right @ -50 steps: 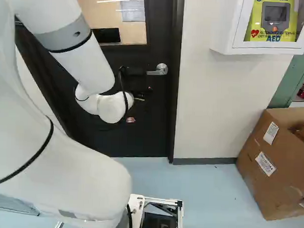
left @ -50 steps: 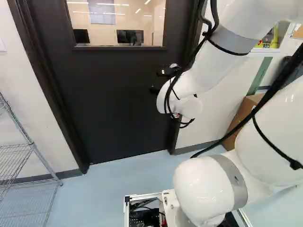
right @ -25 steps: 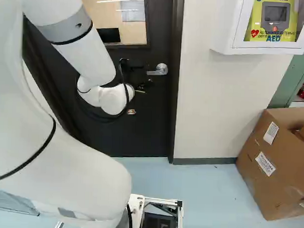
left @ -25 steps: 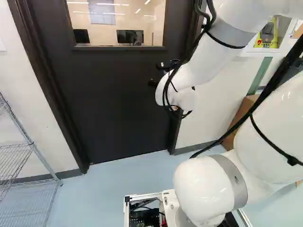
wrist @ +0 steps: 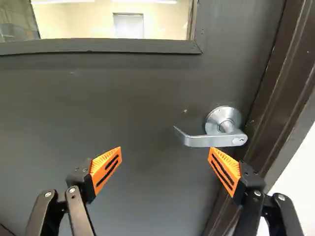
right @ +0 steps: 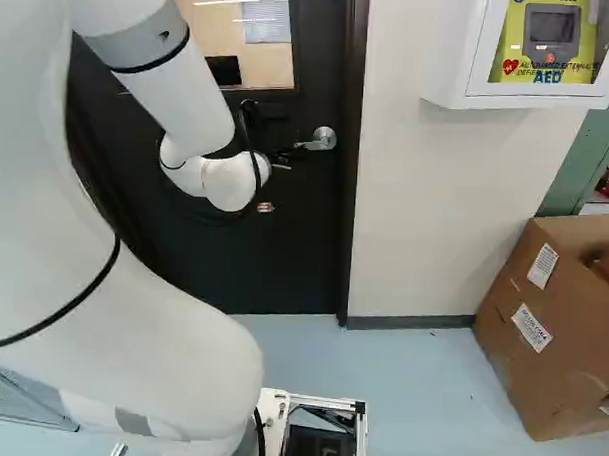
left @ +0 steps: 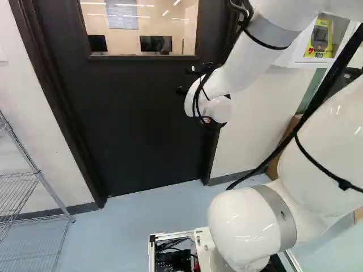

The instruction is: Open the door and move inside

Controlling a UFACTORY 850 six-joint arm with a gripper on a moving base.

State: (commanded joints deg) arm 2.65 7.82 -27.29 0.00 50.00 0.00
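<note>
Pale blue flooring (left: 142, 212) meets a closed dark door (wrist: 123, 108), its silver lever handle (wrist: 210, 141) off-centre ahead of the black two-fingered gripper (wrist: 166, 151), jaws spread; alignment appears in hand, next requiring sideways centring before advance.

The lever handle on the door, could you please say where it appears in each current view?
Left base view: not visible.
Right base view: lever handle on the door, right of the arm's wrist.
Wrist view: ahead of the gripper, nearer the finger by the frame.
Shared landmark: the door's window.
</note>
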